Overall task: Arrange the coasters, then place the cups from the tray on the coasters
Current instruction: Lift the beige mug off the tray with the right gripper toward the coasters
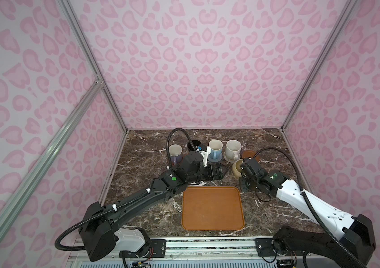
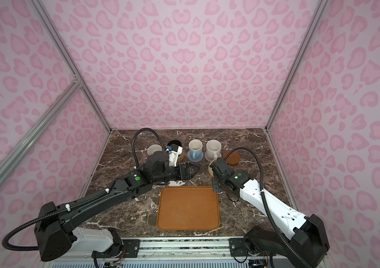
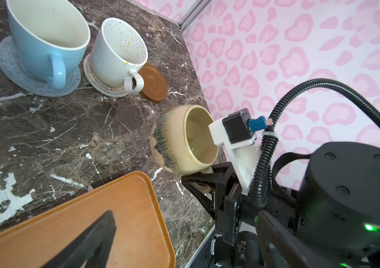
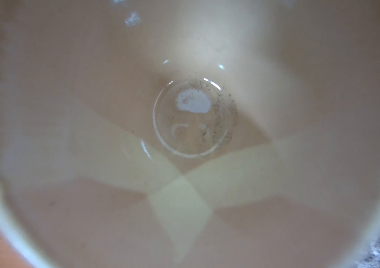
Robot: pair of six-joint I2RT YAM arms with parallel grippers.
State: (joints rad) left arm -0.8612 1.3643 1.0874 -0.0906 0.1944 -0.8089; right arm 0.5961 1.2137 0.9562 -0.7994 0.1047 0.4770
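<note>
Beige mug [image 1: 237, 167] clamped by its handle in my right end effector [image 3: 202, 182], bare coaster [image 1: 251, 155] just beyond.
Both top views: coaster lies past the mug, rightward; left end effector [image 1: 215, 171] gapes empty. Left wrist: mug tilted. Right wrist: only its inside.

Left arm [image 1: 138, 199]: stretched forward toward centre | left gripper [image 1: 215, 172]: jaws spread wide, empty | right arm [image 1: 300, 197]: stretched forward, wrist turned inward | right gripper [image 3: 199, 184]: jaws clamped on tilted beige mug [image 3: 175, 139]
</note>
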